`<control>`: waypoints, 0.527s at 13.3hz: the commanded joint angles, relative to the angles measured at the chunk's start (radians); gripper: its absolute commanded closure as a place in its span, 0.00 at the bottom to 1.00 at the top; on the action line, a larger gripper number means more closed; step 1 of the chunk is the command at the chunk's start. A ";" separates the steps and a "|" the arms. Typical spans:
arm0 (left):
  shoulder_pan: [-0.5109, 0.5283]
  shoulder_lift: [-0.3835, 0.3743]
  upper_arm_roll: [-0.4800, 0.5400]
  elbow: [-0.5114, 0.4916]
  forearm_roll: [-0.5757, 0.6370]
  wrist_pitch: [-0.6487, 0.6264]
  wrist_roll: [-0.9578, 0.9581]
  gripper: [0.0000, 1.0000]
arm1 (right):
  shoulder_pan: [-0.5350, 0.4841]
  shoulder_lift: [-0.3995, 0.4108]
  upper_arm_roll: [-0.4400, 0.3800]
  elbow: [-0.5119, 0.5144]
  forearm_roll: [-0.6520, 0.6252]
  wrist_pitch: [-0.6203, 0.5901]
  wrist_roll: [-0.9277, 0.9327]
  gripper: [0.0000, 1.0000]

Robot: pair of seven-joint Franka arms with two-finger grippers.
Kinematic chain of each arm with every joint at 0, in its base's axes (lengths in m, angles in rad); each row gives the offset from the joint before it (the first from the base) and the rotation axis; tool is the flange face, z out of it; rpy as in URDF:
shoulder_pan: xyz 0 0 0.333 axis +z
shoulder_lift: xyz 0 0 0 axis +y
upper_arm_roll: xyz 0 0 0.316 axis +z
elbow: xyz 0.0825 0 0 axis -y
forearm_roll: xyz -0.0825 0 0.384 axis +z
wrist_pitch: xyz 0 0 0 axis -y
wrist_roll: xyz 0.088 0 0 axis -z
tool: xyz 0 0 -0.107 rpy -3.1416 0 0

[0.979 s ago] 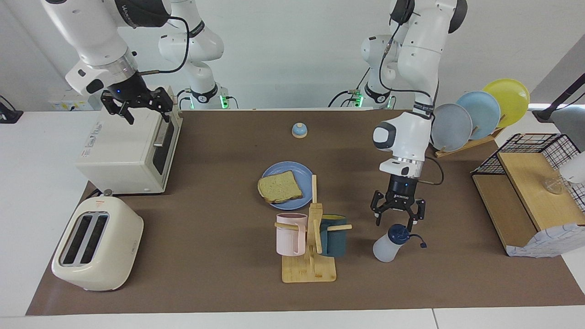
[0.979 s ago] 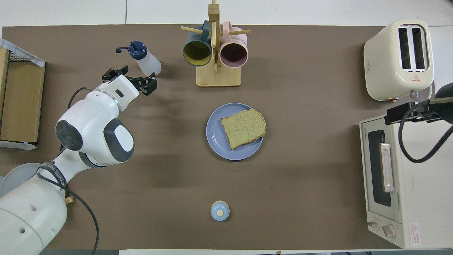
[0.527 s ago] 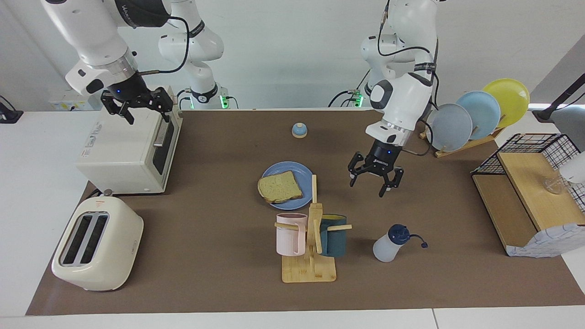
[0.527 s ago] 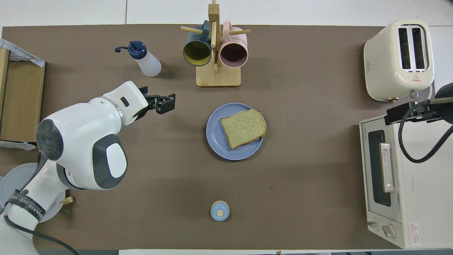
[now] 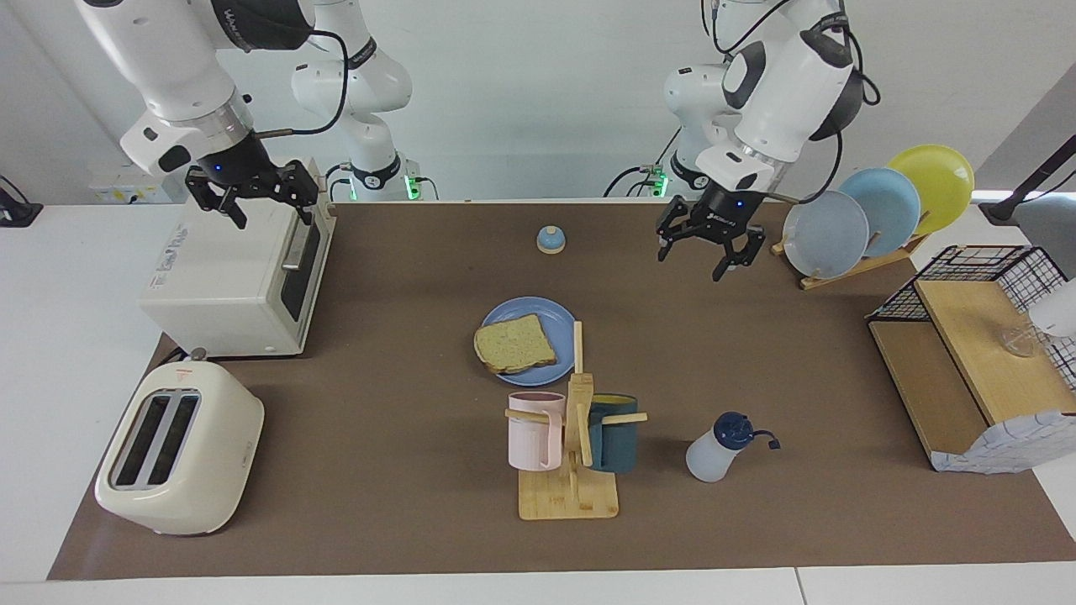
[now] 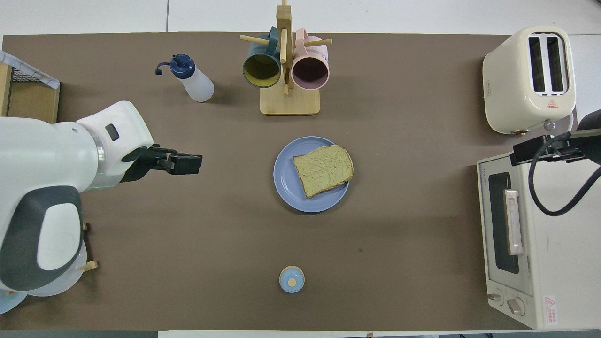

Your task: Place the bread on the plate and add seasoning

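Bread (image 5: 514, 344) lies flat on the blue plate (image 5: 502, 318) at the middle of the desk (image 5: 403, 437), one corner of the slice reaching the plate's rim toward the right arm's end. Farther from the robots than the plate stands a wooden mug rack (image 5: 572, 458) carrying a pink mug (image 5: 532, 429) and a dark teal mug (image 5: 615, 432). Beside the rack, toward the left arm's end, the seasoning bottle (image 5: 715, 446) stands alone on the desk, leaning a little, its navy cap on top with the loop tab sticking out sideways; nothing touches it.

Up in the air, the left gripper (image 5: 706, 242) hangs over bare desk between the small blue-domed bell (image 5: 550, 240) and the rack of plates (image 5: 874, 210), well apart from the bottle; its fingers are spread and hold nothing. At the other end, the right gripper (image 5: 267, 206) hovers over the top of the toaster oven (image 5: 231, 277), fingers likewise spread and empty. A cream two-slot toaster (image 5: 178, 449) sits farther from the robots than the oven.
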 commanded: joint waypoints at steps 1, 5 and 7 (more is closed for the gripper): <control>0.070 0.021 -0.003 0.145 0.123 -0.250 0.005 0.00 | -0.009 -0.003 0.004 -0.002 -0.002 -0.011 0.012 0.00; 0.203 0.012 0.026 0.199 0.182 -0.415 0.210 0.00 | -0.009 -0.003 0.004 -0.002 -0.002 -0.010 0.012 0.00; 0.234 0.006 0.030 0.193 0.182 -0.411 0.227 0.00 | -0.009 -0.003 0.004 -0.002 -0.002 -0.010 0.012 0.00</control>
